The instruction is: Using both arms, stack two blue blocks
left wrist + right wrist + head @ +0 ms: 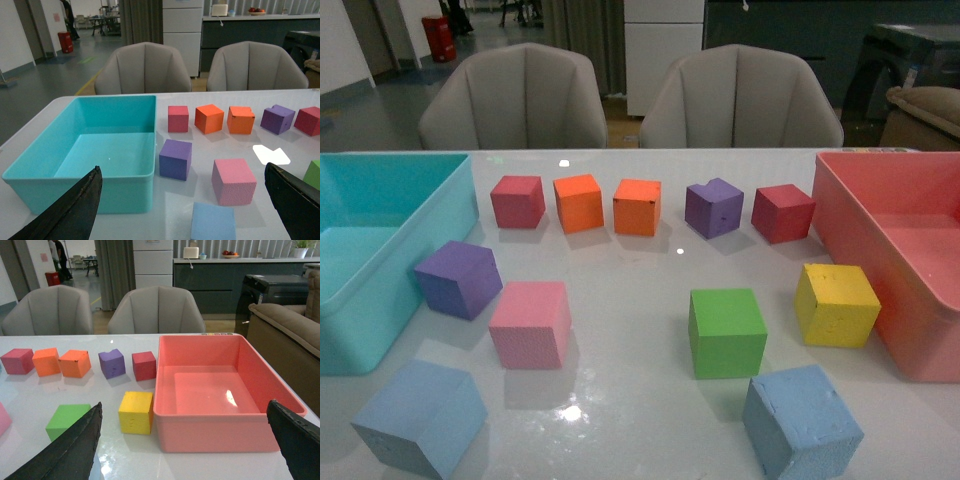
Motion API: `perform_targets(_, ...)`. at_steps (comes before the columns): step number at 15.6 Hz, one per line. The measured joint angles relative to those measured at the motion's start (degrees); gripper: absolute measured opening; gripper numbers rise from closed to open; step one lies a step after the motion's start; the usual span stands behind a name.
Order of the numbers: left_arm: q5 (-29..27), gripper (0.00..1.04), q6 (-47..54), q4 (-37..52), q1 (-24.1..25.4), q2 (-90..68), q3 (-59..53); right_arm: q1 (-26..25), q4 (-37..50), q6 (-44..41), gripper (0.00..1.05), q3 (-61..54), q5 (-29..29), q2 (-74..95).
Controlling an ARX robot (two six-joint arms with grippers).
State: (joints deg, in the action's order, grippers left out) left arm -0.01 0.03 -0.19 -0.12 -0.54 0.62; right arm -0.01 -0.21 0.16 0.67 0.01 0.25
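Currently on the table (630, 300), entries as follows.

Left blue block (420, 415): near-left corner, just in front of the pink cube (530, 323) and close by the turquoise bin (360, 335). It is turned with a corner toward me.

Right blue block (802, 420): near-right edge, just in front of the green cube (727, 332). It is likewise turned, and well apart from its twin.

Left fingers (75, 210): spread wide, holding nothing. The left blue block lies low and ahead between them, so this arm is plainly the nearer to it.

Right fingers (75, 450): spread wide, holding nothing. Their camera shows the green cube, the yellow cube (136, 411) and the pink bin (215, 432), but only a sliver of blue. I judge the right blue block sits low in that view, mostly hidden behind the left finger, on this arm's side.

Both are cubes, so neither has a long axis. Each arm must square up to its block's turned faces.
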Motion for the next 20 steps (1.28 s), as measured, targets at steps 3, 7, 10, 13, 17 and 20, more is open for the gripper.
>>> perform_targets(3,0.0,0.98,0.0,0.0,0.0,0.0,0.0,0.0,0.02,-0.02,0.98,0.0,0.0,0.0)
perform_targets(7,0.0,0.98,0.0,0.0,0.0,0.0,0.0,0.0,0.0,0.0,0.98,0.0,0.0,0.0)
perform_targets(10,0.0,0.98,0.0,0.0,0.0,0.0,0.0,0.0,0.02,-0.02,0.98,0.0,0.0,0.0)
perform_targets(13,0.0,0.98,0.0,0.0,0.0,0.0,0.0,0.0,0.0,-0.02,0.98,0.0,0.0,0.0)
perform_targets(17,0.0,0.98,0.0,0.0,0.0,0.02,0.0,0.0,0.0,-0.02,0.98,0.0,0.0,0.0)
perform_targets(20,0.02,0.98,0.0,0.04,0.0,0.0,0.02,6.56,7.39,-3.48,0.98,4.37,15.65,15.56)
